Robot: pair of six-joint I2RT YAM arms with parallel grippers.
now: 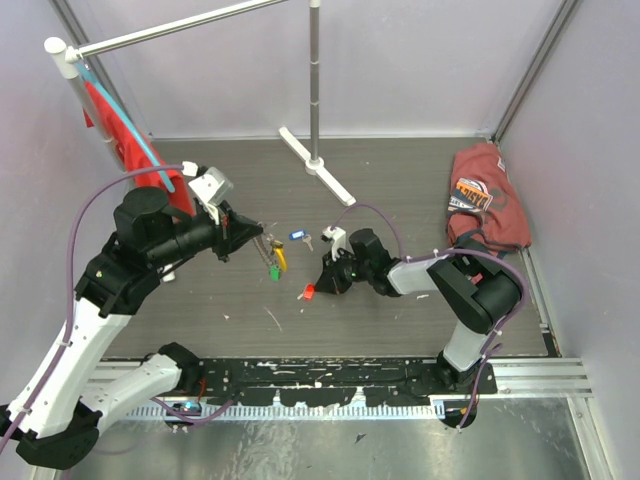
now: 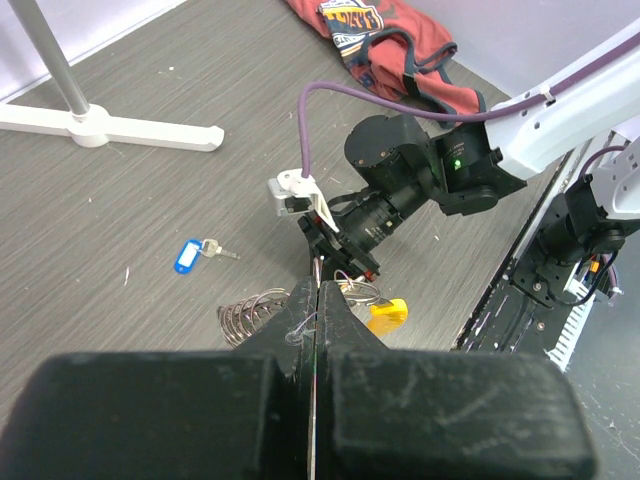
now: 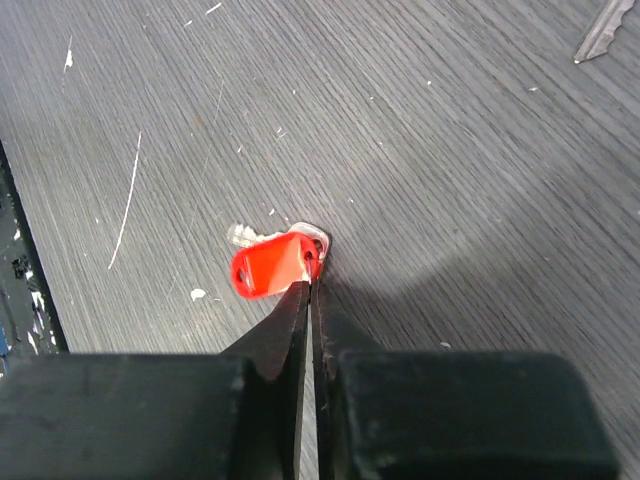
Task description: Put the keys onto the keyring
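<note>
You will find nothing legible here: the only printing in view is the orange-and-dark graphic (image 2: 352, 18) on the crumpled red cloth garment (image 1: 492, 215) lying at the far right, and its characters are too creased and small to read.

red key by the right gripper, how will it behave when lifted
The small red plastic-headed key looks light and rigid, likely lifting without drooping. Lying flat on the grey tabletop, it may skid. The right gripper seems to pinch only its edge, so it could pivot.
</note>
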